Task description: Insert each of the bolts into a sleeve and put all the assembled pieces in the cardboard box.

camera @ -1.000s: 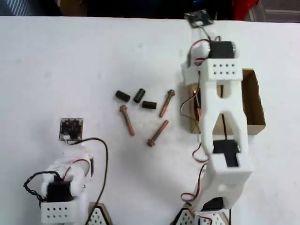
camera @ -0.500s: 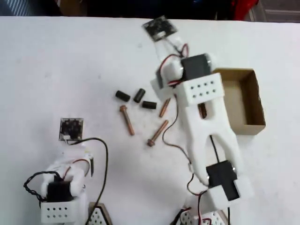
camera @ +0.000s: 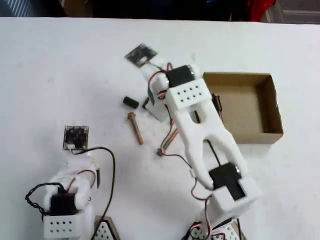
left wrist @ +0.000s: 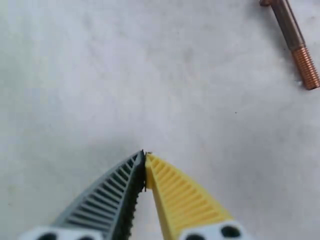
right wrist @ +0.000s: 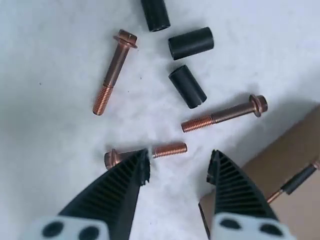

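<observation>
The right gripper (right wrist: 180, 159) hangs over the middle of the white table (camera: 60, 60) with its fingers spread. A bolt (right wrist: 167, 149) lies crosswise beneath them, its shank partly hidden under one finger. A second bolt (camera: 135, 128) has its long axis running from far edge to near edge, head toward the far edge. A third bolt (right wrist: 225, 112) lies just beside the three loose black sleeves (right wrist: 191, 42). The cardboard box (camera: 272, 107) sits toward the right edge with a sleeved bolt (right wrist: 297, 180) inside. The left gripper (left wrist: 145, 161), fingers pressed together on nothing, points down near the near-left corner. Beyond the far edge the room is dark.
</observation>
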`<state>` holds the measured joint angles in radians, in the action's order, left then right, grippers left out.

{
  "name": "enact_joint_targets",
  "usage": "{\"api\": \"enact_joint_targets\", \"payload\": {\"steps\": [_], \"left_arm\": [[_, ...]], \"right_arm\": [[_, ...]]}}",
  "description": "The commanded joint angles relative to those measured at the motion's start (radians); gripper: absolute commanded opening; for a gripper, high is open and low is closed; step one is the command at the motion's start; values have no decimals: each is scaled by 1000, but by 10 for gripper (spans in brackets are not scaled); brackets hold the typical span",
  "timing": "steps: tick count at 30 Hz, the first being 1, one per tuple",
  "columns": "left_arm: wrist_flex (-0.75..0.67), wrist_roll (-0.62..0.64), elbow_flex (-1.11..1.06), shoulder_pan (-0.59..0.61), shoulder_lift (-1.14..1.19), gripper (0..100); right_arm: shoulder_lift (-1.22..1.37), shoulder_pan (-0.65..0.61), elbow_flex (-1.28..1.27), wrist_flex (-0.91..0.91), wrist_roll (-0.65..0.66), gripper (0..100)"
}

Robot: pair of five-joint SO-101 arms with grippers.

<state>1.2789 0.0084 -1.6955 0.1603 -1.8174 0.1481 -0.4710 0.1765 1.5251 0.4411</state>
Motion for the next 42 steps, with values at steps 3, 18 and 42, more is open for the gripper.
{"api": "enact_joint_targets", "payload": {"steps": [3,18,42], "left_arm": [[6,11,2,-2,-10,23],[6,11,2,-2,-10,23],[6,11,2,-2,-10,23]], "right_arm": [[76,-2,5,-81,269,173],[93,56,-2,-180,589,173],[367,15,150,-214,583,173]]}}
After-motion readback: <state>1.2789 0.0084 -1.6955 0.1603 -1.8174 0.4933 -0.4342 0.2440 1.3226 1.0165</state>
